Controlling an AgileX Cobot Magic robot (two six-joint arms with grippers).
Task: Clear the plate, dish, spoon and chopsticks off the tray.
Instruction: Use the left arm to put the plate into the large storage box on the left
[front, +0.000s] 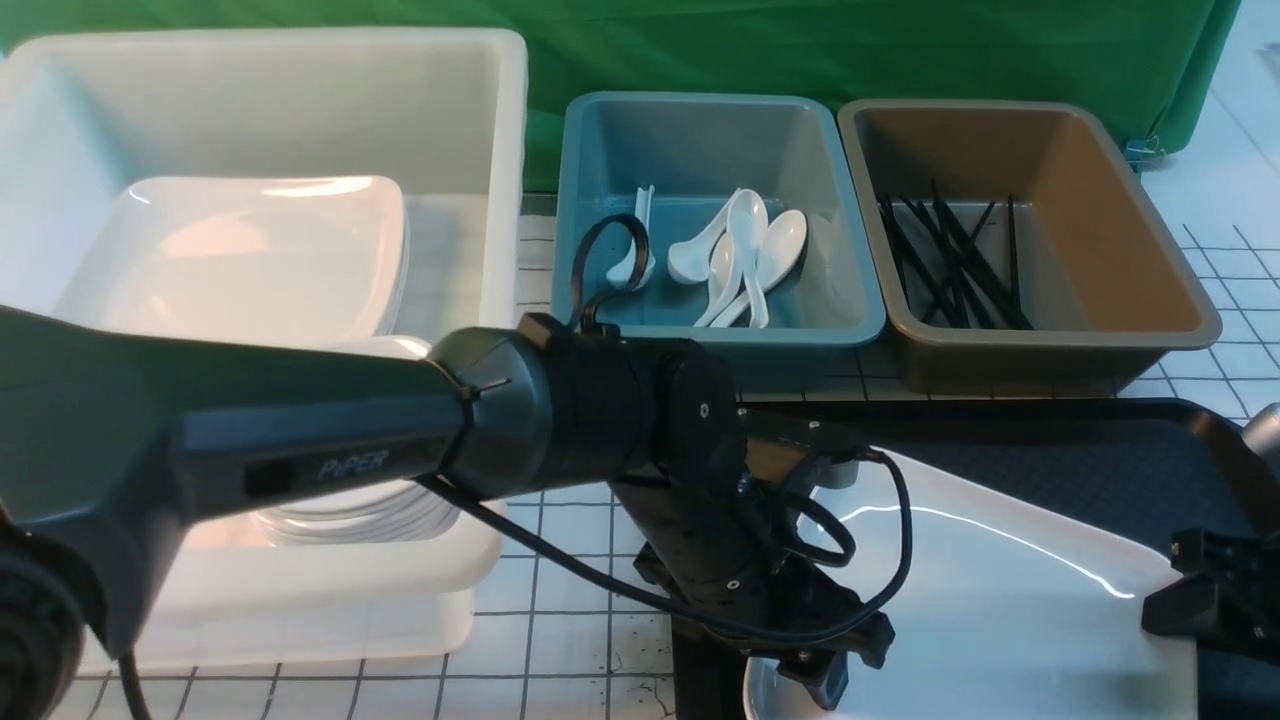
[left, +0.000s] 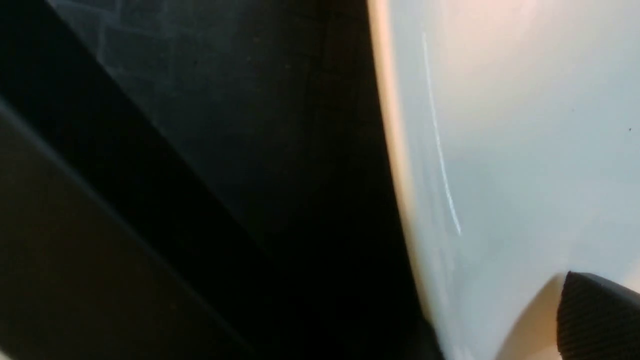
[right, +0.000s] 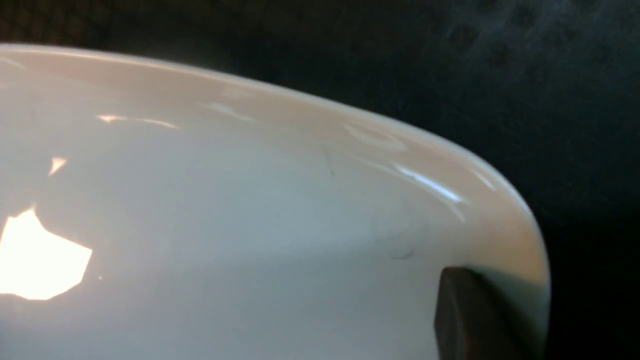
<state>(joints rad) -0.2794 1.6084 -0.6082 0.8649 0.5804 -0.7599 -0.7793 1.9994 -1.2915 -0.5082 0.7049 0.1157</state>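
Your R claw (front: 1165, 608) clamps plate (front: 1000, 600) rim, one pad (right: 475, 315) on top. L claw (front: 825, 668) at opposite edge, gap unclear; L arm (front: 300, 440) stretched across, wrist bent down.

- Table (front: 560, 560): white, black grid lines.
- White tub (front: 300, 110): beyond and left of left gripper (front: 835, 665).
- Blue tub (front: 700, 140), brown tub (front: 1000, 140): beyond it.
- Tray (front: 1100, 470): beneath it, extending right.

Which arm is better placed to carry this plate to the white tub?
Left, probably. The left gripper sits at the left edge of the plate, nearest the white tub with the stacked plates. The right gripper looks clamped on the opposite rim and would have to reach across the left arm.
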